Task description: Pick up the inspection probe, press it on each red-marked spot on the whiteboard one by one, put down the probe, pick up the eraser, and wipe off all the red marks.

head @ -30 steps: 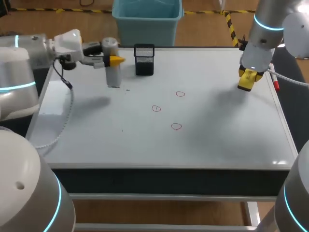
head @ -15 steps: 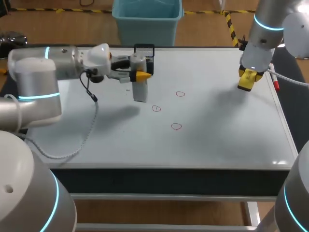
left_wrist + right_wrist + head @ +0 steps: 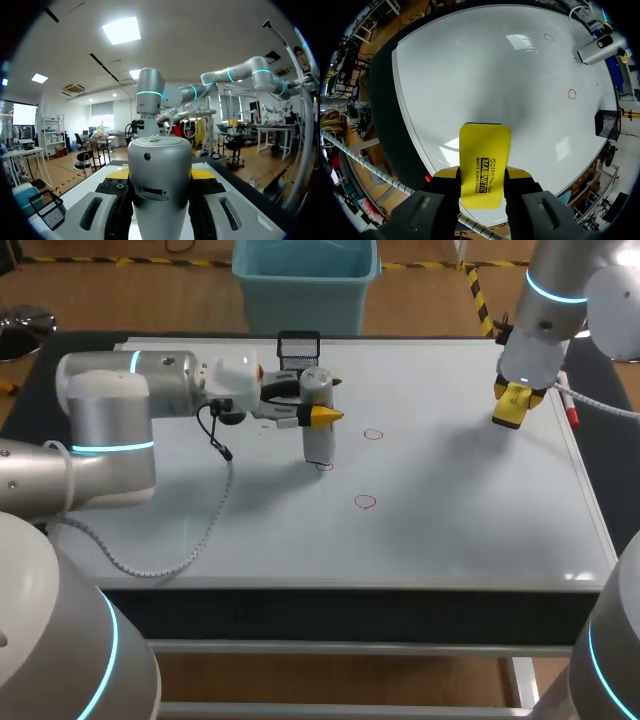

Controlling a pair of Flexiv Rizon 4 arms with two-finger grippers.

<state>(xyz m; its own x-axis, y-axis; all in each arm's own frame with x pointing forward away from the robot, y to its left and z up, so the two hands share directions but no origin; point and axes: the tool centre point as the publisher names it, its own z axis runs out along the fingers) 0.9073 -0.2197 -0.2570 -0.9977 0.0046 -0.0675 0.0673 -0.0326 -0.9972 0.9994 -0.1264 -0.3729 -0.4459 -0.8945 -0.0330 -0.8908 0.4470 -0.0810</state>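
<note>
While probe stands clamped between left fingers, eraser — gripped between right fingers

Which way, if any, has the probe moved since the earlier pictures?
Yes: the probe moved rightward past the mesh basket, reaching a red mark.

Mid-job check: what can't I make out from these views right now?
1. Whether the tip of the probe touches the whiteboard: in the head view its own body covers the tip; in the left wrist view the probe blocks it.
2. The middle red mark: mostly under the probe in the head view.
3. The wiping face of the eraser: turned away in the right wrist view.
</note>
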